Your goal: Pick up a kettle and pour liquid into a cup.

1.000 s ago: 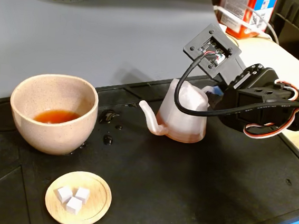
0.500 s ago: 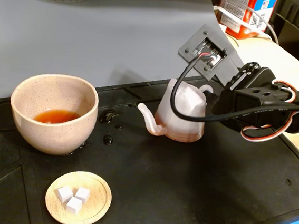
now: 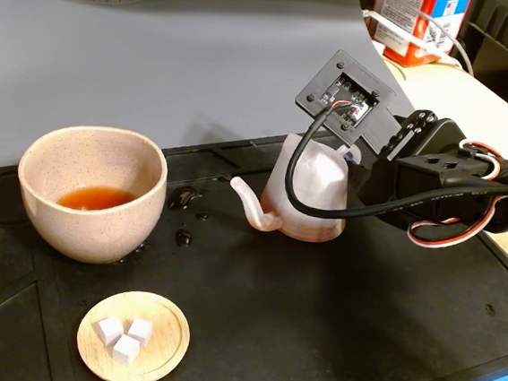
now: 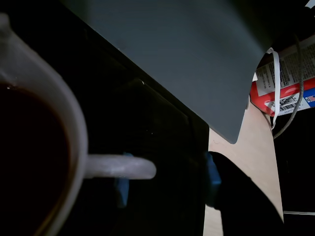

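On the black mat [image 3: 332, 315], right of centre in the fixed view, stood the kettle [image 3: 312, 196], upright on its wide base, its long thin spout [image 3: 246, 199] aimed left toward the cup [image 3: 92, 191], which sat well apart at the mat's left end and already held a shallow pool of reddish-brown liquid [image 3: 96, 198]; dark droplets [image 3: 182, 236] lay on the mat between the two; a small wooden dish [image 3: 134, 337] with white cubes [image 3: 125, 336] lay in front, clear of both. The gripper [image 4: 165, 179] had closed in on the kettle's back from the right; in the wrist view the pale loop handle [image 4: 120, 167] ran out from the kettle's rim into the gap between the blue-padded fingers [image 4: 211, 179], which were spread wider than the loop and seemed not yet to pinch it; the fixed view hid the fingertips behind the body. Judged from its thin, translucent ridged walls, the kettle was probably light and slightly yielding, with most of its weight in the dark liquid visible inside, which would slosh when tilted; smooth plastic looked liable to slip or swivel in a loose pinch; the handle seemed the sensible hold, squarely across the loop close to the wall, so the spout would not swing; wet spots hinted at easy spilling.
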You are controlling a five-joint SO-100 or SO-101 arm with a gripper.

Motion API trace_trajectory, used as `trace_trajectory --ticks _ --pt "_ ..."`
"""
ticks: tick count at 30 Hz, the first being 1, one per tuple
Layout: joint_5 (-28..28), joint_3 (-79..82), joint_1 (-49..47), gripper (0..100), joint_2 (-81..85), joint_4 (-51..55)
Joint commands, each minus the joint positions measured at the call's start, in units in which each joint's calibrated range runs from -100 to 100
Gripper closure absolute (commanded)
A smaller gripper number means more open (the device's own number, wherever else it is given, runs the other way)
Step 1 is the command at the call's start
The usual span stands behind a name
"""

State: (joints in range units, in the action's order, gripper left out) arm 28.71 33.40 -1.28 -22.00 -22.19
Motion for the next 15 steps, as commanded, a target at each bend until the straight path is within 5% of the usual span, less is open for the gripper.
trace_trajectory --ticks 1,15 --pt "0.2 0.9 -0.6 82 2.5 -0.3" --pt "0.3 20.2 -0.4 82 18.4 -0.3"
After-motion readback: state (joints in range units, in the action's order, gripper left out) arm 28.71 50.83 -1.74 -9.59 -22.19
